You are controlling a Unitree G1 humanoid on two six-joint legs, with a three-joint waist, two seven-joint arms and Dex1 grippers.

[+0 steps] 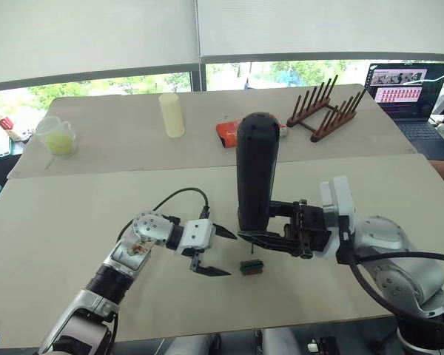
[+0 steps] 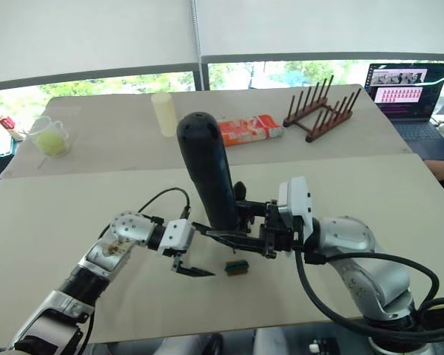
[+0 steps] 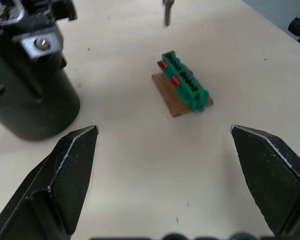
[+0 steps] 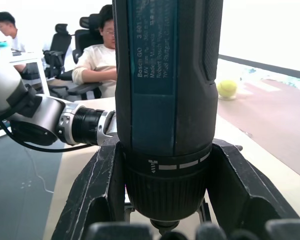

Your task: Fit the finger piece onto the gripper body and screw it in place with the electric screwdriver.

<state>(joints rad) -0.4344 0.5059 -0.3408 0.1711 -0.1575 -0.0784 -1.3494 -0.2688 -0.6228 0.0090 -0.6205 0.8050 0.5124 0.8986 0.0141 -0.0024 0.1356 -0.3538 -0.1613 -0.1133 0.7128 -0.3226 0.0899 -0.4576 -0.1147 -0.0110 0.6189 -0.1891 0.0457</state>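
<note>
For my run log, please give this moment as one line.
right gripper: shut on electric screwdriver, upright | left gripper: open, empty | small green block: on table

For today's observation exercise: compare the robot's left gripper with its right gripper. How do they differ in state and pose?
The left gripper is open and holds nothing; the right gripper is shut on the electric screwdriver, holding it upright. The left gripper hangs beside the small green block; the right carries the screwdriver above the block. Both have two black pointed fingers.
</note>
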